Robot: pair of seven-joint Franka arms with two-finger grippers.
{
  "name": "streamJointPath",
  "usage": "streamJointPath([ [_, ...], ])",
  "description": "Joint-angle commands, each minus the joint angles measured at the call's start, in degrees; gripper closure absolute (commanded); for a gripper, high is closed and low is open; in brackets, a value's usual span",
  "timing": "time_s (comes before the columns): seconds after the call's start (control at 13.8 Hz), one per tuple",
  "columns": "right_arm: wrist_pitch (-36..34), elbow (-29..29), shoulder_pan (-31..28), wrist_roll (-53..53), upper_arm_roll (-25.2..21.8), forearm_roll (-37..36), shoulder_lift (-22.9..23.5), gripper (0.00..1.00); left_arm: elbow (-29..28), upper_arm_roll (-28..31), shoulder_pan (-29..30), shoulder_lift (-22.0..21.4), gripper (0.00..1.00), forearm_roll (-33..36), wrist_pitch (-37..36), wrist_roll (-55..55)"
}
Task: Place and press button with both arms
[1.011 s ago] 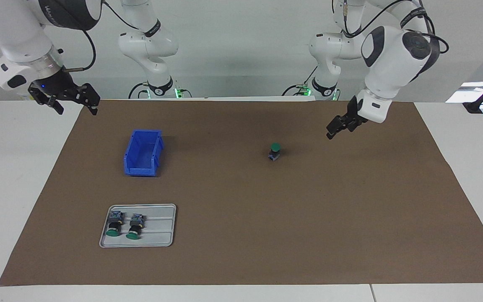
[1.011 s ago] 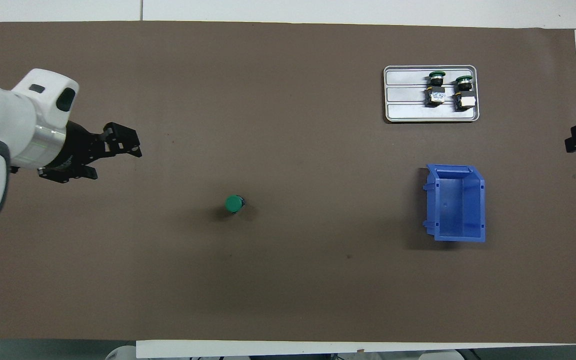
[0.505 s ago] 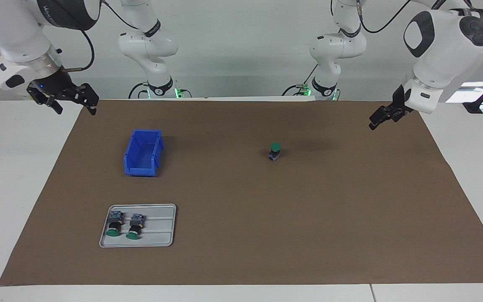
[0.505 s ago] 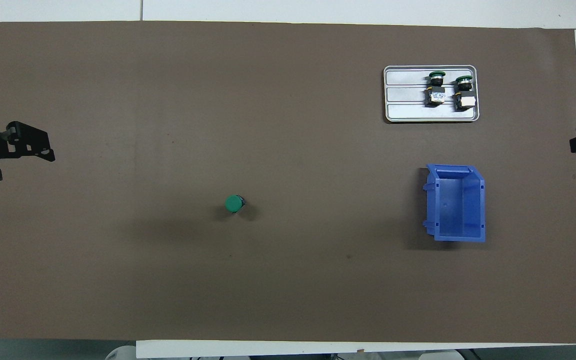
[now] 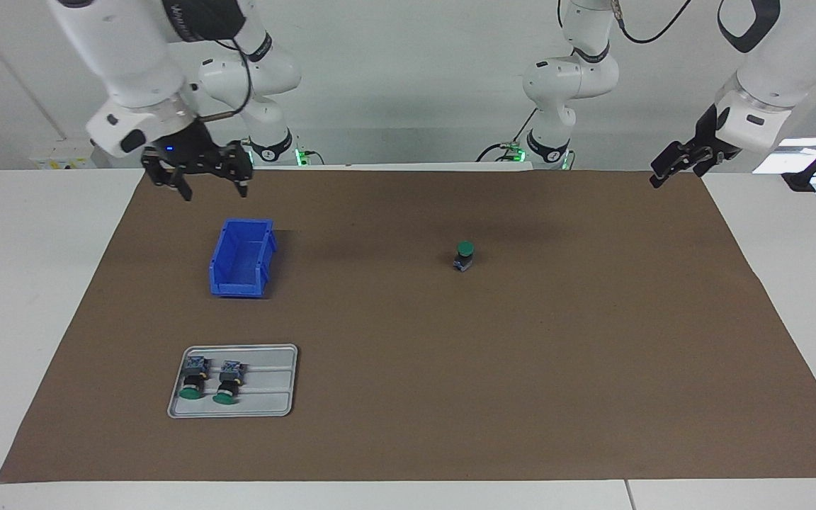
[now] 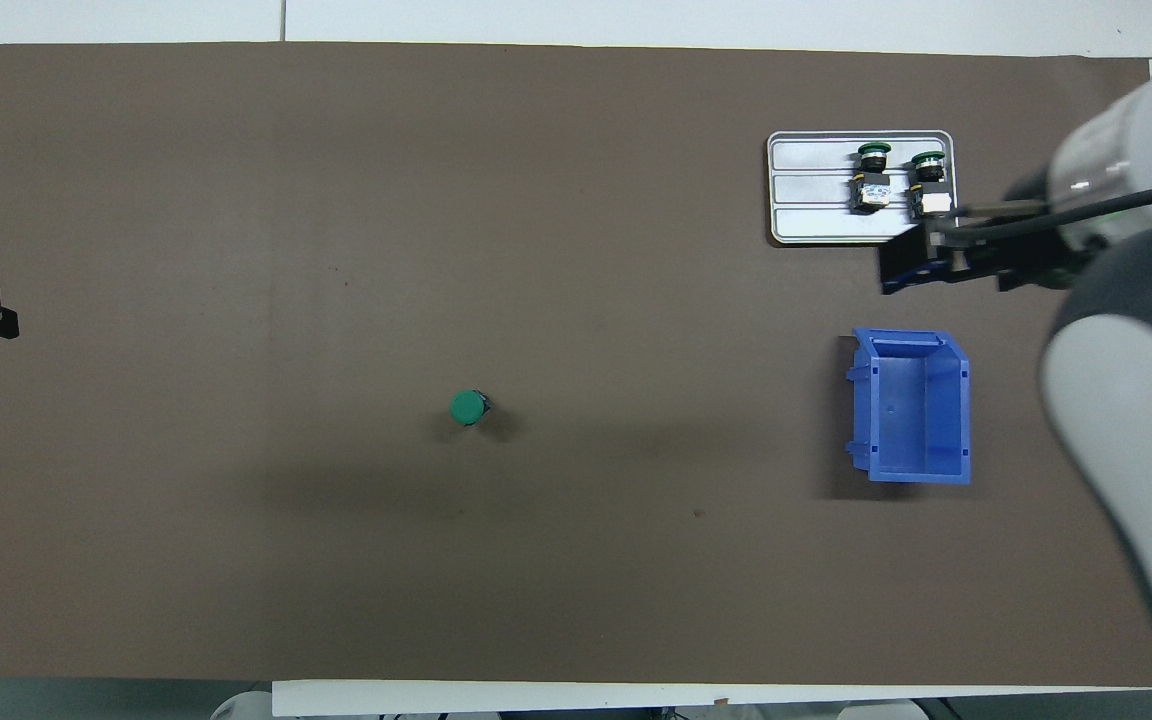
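My right claw (image 5: 213,183) hangs open and empty above the blue plastic bin (image 5: 241,258), my left claw (image 5: 674,161), probably empty, waits over the brown tabletop (image 5: 450,368) edge, while the green-capped push button (image 5: 463,256) stands cap-up mid-tabletop, ready for pressing.

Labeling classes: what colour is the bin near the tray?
Solid blue bin; clearest in the overhead view.
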Motion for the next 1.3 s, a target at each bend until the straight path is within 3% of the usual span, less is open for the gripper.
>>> streamJointPath([
  [0.0,5.34,2.39,7.34,12.23,-0.32,3.27,7.16,0.02,-0.18,-0.38,0.12,-0.18,0.0,0.7,-1.2,-0.22],
  [0.29,11.24,17.67,20.88,39.47,-0.32,3.55,26.39,0.02,-0.09,-1.43,-0.76,-0.18,0.0,0.71,-0.67,-1.72],
  [0.51,17.75,17.78,25.56,53.02,-0.15,3.81,31.6,0.02,-0.27,-1.69,-2.34,-0.45,0.0,0.79,-1.11,-1.72],
  [0.65,22.92,16.48,27.41,59.19,-0.06,4.34,33.2,0.02,-0.27,-1.7,-2.26,-0.54,0.0,0.7,-0.94,-1.54],
  [0.87,28.73,7.71,27.68,60.45,1.16,4.96,31.72,0.02,-0.09,-1.52,-1.64,-0.45,0.0,0.79,-0.85,-1.63],
  [1.23,30.51,2.58,27.68,60.98,2.58,4.96,29.77,0.02,-0.09,-0.9,-0.85,-0.45,0.0,0.88,-0.76,-1.54],
])
